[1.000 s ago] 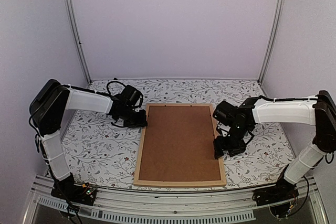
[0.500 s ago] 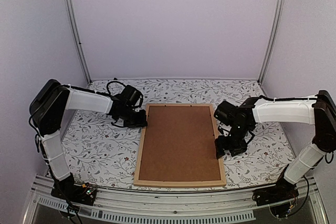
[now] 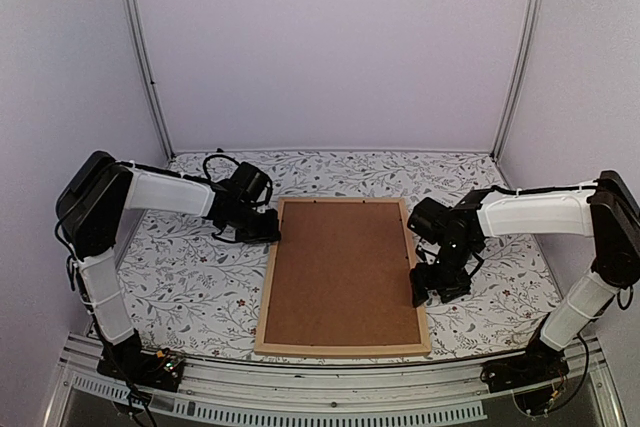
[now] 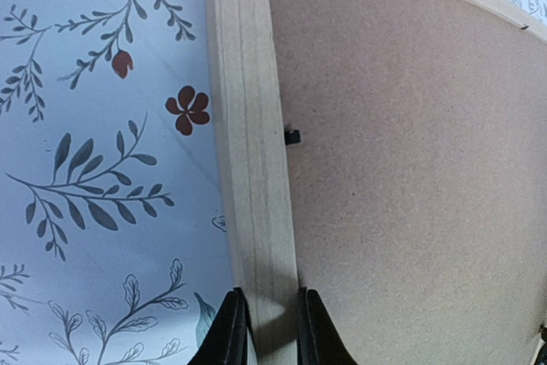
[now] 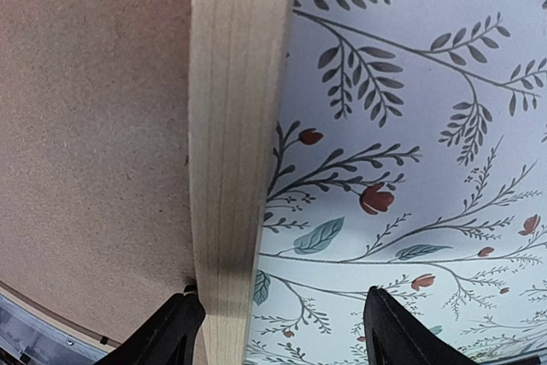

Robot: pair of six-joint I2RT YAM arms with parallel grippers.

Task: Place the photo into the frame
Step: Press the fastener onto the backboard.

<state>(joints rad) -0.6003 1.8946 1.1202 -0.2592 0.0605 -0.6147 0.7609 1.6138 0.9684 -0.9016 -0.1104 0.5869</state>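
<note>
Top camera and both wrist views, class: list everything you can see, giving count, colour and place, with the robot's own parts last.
frame: one, light natural wood, flat at the table's middle, back side up
backing board: one, brown, set inside the frame
tabs: more than three seen, small, black, along the frame's inner edge
tablecloth: one, white with leaves and red flowers, under everything
posts: two, silver, at the far corners
left end effector: one, black, closed on the frame's left bar
right end effector: one, black, open, astride the frame's right bar
</note>
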